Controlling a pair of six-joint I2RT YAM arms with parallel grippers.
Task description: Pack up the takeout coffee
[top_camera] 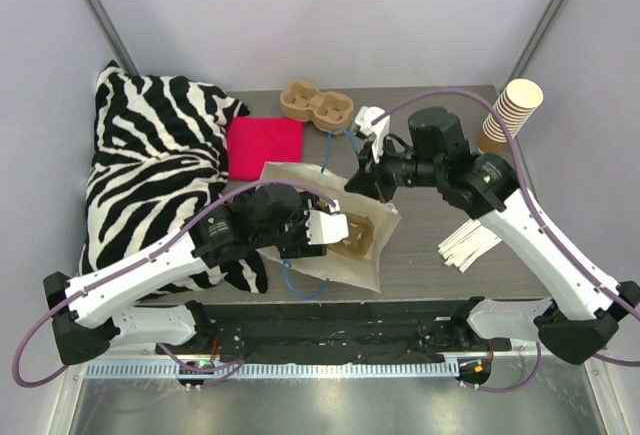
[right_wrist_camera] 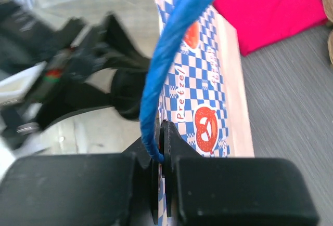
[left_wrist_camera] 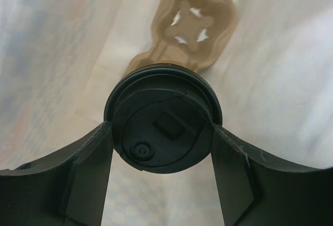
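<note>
The takeout coffee (left_wrist_camera: 162, 132) shows its round black lid from above, and my left gripper (left_wrist_camera: 160, 135) is shut on it, one finger against each side. Both are inside the white paper bag (top_camera: 290, 183), which stands upright with its mouth facing up. Just beyond the cup, a brown cardboard cup carrier (left_wrist_camera: 193, 28) lies in the bottom of the bag. In the top view my left gripper (top_camera: 335, 230) reaches into the bag and hides the cup. My right gripper (right_wrist_camera: 161, 132) is shut on the bag's upper rim beside the blue handle (right_wrist_camera: 166, 54).
A zebra-striped pillow (top_camera: 150, 165) fills the left side. A red cloth (top_camera: 265, 145) and a second cardboard carrier (top_camera: 315, 103) lie behind the bag. A stack of lidless tan cups (top_camera: 510, 115) stands at the back right, with white sticks (top_camera: 468, 245) in front of it.
</note>
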